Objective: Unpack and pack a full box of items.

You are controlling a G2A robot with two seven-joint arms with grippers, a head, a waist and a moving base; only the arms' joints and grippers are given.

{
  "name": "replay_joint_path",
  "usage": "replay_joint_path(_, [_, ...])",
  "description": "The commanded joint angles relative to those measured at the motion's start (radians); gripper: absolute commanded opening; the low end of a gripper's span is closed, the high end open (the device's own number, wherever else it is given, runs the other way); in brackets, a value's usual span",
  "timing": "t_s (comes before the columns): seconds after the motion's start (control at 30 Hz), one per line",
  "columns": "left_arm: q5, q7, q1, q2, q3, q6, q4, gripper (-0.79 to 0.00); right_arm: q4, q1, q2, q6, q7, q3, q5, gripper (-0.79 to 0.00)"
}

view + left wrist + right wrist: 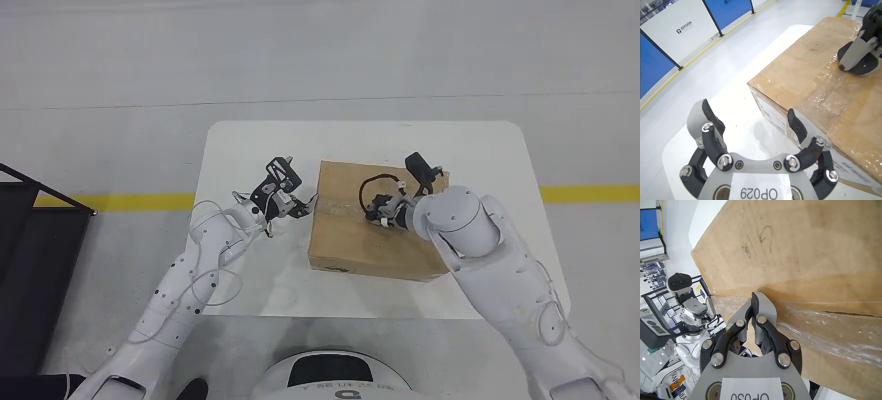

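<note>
1. On the white table (250, 150), the cardboard box (345, 240) is sitting closed. Its top flaps are lying flat, and a strip of clear tape (829, 94) is running along the middle seam and folding over one end.
2. The left gripper (746, 108) is hanging at that taped end of the box, just off its upper corner. Its jaws are standing wide apart and gripping nothing.
3. One of its fingers (797, 126) is lying right by the box's end face, next to a white label (772, 115). Whether it is actually touching the cardboard cannot be told. The other finger (711, 117) is hanging over bare table, apart from the box.
4. The right gripper (753, 306) is standing over the box top with its two pads pressing together. Nothing can be made out between them.
5. Its joined tips are resting on the taped seam, well in from the end where the left gripper is waiting. In the left wrist view they are looking to be in contact with the wrinkled tape.
6. In the top view, the right arm is stretching across the box top from the robot's right side.
7. A thin dark slit (844, 313) is showing along the seam under the tape, farther along from the right gripper's tips.
8. A pen scribble (757, 239) is showing on the flap beside the seam.
</note>
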Motion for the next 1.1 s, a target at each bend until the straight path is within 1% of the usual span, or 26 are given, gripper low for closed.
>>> replay_joint_path(0.0, [0.0, 0.0, 0.0, 0.0, 0.0, 0.0, 0.0, 0.0, -0.004, -0.01, 0.008, 0.005, -0.005, 0.01, 0.0, -0.785])
replay_joint_path(0.53, [0.0, 0.0, 0.0, 0.0, 0.0, 0.0, 0.0, 0.0, -0.019, -0.07, 0.067, 0.008, -0.008, 0.102, 0.002, -0.785])
replay_joint_path(0.87, [0.0, 0.0, 0.0, 0.0, 0.0, 0.0, 0.0, 0.0, -0.086, -0.169, 0.109, 0.008, -0.008, 0.224, 0.016, -0.785])
replay_joint_path(1.07, [0.0, 0.0, 0.0, 0.0, 0.0, 0.0, 0.0, 0.0, -0.134, -0.236, 0.125, 0.008, -0.008, 0.298, 0.018, -0.785])
